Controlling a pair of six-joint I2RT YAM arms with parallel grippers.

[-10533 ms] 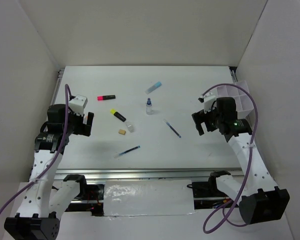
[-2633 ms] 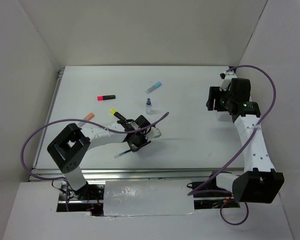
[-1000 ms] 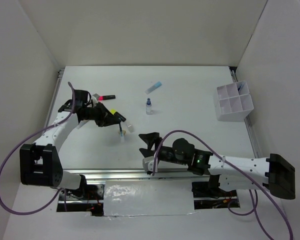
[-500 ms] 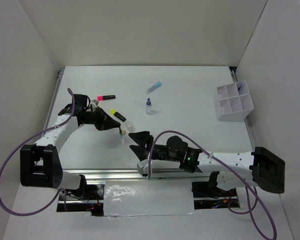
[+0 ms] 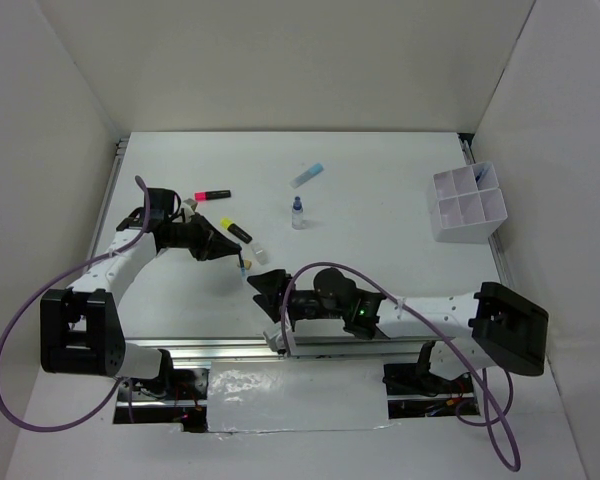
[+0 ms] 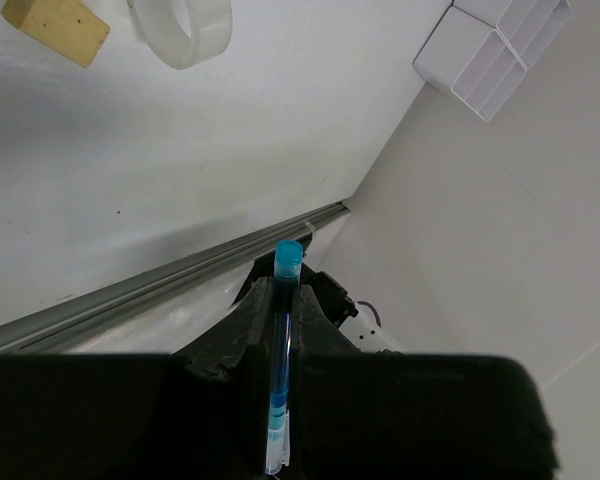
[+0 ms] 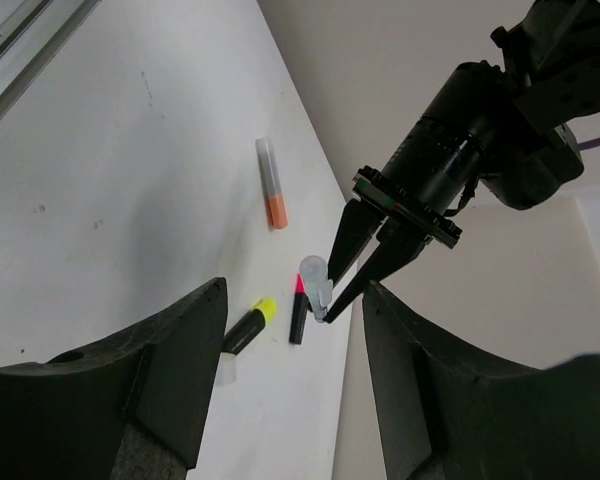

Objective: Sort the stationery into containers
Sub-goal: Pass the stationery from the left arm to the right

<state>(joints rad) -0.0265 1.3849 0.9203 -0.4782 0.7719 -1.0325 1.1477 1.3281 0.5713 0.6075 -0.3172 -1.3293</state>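
Top external view: the left end effector [image 5: 237, 257] is clenched on a thin blue pen [image 5: 243, 265]. It sits just on the near side of the black end of the yellow black-ended highlighter [image 5: 236, 230]. The left wrist view confirms the grip: the pen [image 6: 278, 400] runs lengthwise between the two fingers, with its blue cap projecting past the tips. Whether the pen touches the white counter [image 5: 380, 170] cannot be determined.

The right end effector [image 5: 264, 291] is released, with its fingers spread wide. It is near the yellow highlighter on the near-right side, just beside the left end effector and apart from it.

Other items on the counter:
- A pink black-ended highlighter [image 5: 212, 194] lies near the yellow highlighter, to its far left.
- A clear tube with an orange end [image 7: 272, 196] shows in the right wrist view, to the left of the yellow highlighter and well apart from the pink one.
- A tiny blue-capped bottle [image 5: 298, 214] stands to the right of the yellow highlighter.
- A light-blue-capped clear tube [image 5: 306, 176] lies to the far right of the yellow highlighter, beyond the bottle.
- A tan eraser block [image 6: 56, 25] and a clear round piece [image 6: 185, 30] show side by side, not touching, in the left wrist view. Their position relative to the yellow highlighter cannot be read there.

The opaque white plastic organiser tray [image 5: 467, 203], divided into rectangular compartments, stands well apart from the yellow highlighter at the counter's right edge. Its contents cannot be made out.
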